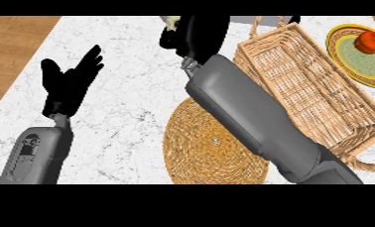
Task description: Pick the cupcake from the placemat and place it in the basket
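Writing: you have no brand, label or lettering to read on anything here.
Counts: you can count two hands, one cupcake, one placemat, one basket, one plate and one red item on that plate.
Right hand [192, 36]: you see it at the far edge of the counter, its grey forearm running up from the near right across the placemat. Its black fingers are curled round a pale thing at the top of the view, left of the basket.
Cupcake [171, 22]: only a small cream-coloured bit shows beside the right hand's fingers, at the far edge. The hand hides the rest, so you cannot tell its full shape. It is off the placemat and outside the basket, just left of the basket's far corner.
Left hand [70, 82]: it shows at the left, over the white marble, fingers spread apart and pointing up. It holds nothing.
Placemat [198, 146]: round, woven, golden brown, near the middle. The right forearm covers its right side. Nothing stands on the part you can see.
Basket [307, 87]: wicker, long and rectangular, on the right, lying at a slant with a handle at each end. You see nothing inside it.
Plate [344, 55]: yellow rim, green centre, at the far right, beyond the basket, cut by the edge.
Red item [365, 41]: it sits on the plate.
Counter [132, 112]: white marble, with a brown wooden strip at the far left.
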Robot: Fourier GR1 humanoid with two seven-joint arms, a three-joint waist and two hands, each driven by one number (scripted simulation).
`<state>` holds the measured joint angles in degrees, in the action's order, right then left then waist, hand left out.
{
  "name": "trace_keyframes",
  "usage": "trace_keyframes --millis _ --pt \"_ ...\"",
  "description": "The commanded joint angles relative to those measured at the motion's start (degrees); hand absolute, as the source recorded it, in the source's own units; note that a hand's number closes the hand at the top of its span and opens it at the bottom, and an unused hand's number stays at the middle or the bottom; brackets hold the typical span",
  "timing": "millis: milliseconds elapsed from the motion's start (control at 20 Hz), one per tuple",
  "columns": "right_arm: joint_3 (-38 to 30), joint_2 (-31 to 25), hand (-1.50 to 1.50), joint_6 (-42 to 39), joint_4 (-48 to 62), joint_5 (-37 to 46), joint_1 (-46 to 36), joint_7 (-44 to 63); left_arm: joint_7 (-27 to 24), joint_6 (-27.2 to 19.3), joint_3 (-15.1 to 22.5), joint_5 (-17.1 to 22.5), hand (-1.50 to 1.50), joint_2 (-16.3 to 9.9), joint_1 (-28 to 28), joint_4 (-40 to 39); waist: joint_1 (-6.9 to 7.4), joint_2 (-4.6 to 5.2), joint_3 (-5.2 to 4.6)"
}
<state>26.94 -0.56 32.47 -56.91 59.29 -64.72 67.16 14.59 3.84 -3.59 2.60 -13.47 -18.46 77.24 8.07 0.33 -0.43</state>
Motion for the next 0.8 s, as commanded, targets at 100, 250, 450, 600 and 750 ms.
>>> trace_keyframes --millis 100,250,450,600,750 --pt "-2.9 0.5 1.5 -0.5 7.4 4.4 -11.1 17.9 0.6 -0.6 0.1 -0.4 0.0 0.2 -0.1 -0.3 -0.66 -0.17 0.04" --pt "-5.2 0.5 1.5 -0.8 11.2 6.9 -15.4 18.0 -0.6 -0.5 -0.8 0.0 0.0 0.1 -0.4 -1.6 -1.49 0.07 -0.02" --pt "-10.1 0.5 1.5 -1.7 16.6 9.8 -20.9 18.1 -1.1 0.0 -2.3 0.2 0.0 -1.8 0.4 -2.0 -2.63 0.02 0.07" --pt "-13.4 0.5 1.5 -1.2 21.5 12.5 -23.3 18.1 -2.0 -1.7 -1.5 -0.6 0.0 0.1 1.0 -1.6 -3.19 0.31 0.1" --pt "-16.3 0.5 1.5 -3.8 26.4 16.2 -25.3 18.1 -1.5 -1.7 -2.2 -0.4 0.0 -0.8 1.5 -0.7 -4.25 -0.15 0.13"
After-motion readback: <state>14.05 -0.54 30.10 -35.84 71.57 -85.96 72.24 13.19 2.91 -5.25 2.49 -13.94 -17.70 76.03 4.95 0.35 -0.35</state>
